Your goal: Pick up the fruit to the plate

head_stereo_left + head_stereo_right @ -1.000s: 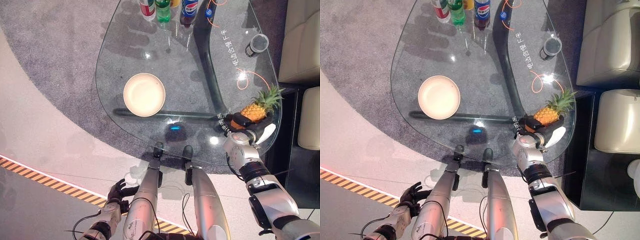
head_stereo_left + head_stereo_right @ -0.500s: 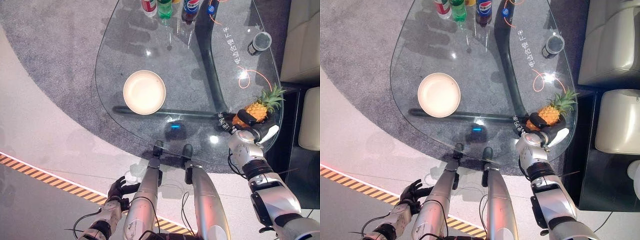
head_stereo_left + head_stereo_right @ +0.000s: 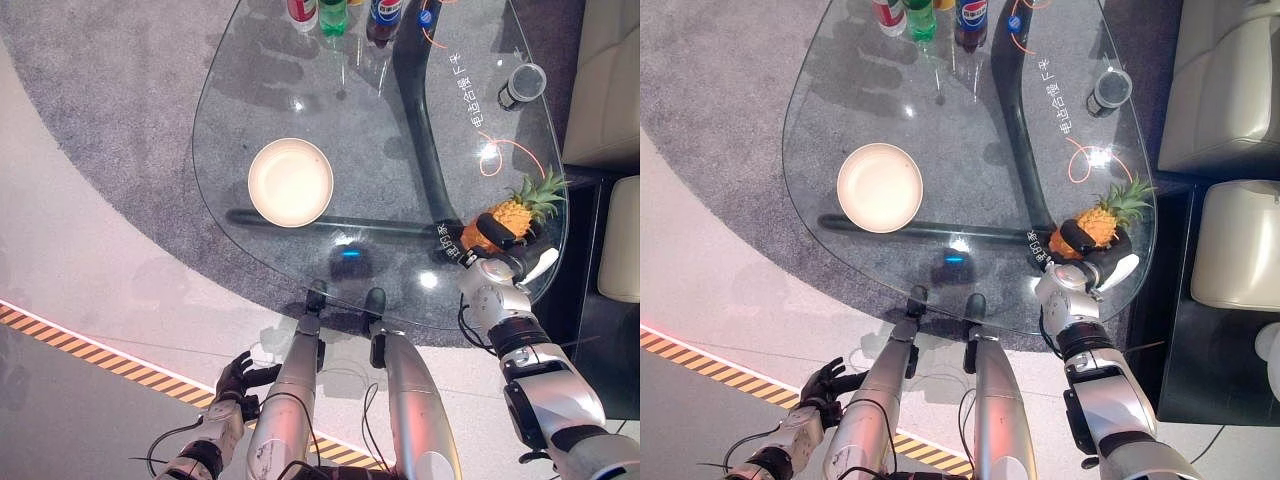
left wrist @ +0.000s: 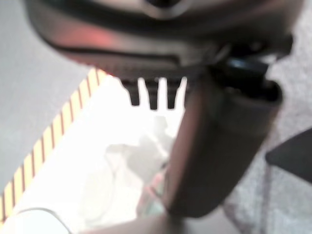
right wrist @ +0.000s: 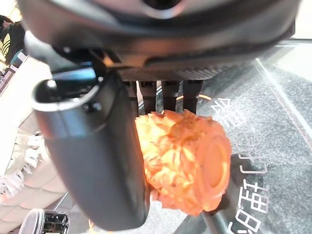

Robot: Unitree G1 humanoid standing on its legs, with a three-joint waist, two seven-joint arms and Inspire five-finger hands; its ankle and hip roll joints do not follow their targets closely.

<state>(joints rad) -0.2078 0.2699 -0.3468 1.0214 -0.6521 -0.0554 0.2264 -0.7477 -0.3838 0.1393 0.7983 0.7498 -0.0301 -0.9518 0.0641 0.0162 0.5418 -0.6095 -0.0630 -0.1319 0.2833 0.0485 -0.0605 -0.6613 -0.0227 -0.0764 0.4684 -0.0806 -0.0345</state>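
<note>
One big rounded glass table [image 3: 300,110] is filling the upper part of the head view, sitting over grey carpet [image 3: 110,90], with pale floor [image 3: 90,270] sweeping round at seven o'clock and a yellow-and-black striped line [image 3: 110,365] crossing below it. Cream cushioned seats [image 3: 1225,90] are lining up off the table's three o'clock edge. Out on the glass at about nine o'clock from the table's middle, the round cream plate [image 3: 290,182] is lying bare. Up at twelve o'clock a row of soft-drink bottles [image 3: 345,14] is standing at the far edge, and a dark open-topped cup [image 3: 522,84] is sitting at two o'clock. Down at the table's four o'clock edge is the small orange pineapple with a green leafy crown [image 3: 512,214], well apart from the plate, and the right hand [image 3: 497,262] is on it: dark fingers [image 3: 494,241] curling over the orange body, black thumb [image 3: 538,266] lying across the top of it. From the right wrist, the fruit [image 5: 183,158] is lying between the thumb [image 5: 92,151] and the row of fingers, its flat base facing the camera, glass beneath it. The left hand [image 3: 236,380] is hanging low at seven o'clock, off the table over the pale floor, its fingers loosely relaxed and holding nothing.
</note>
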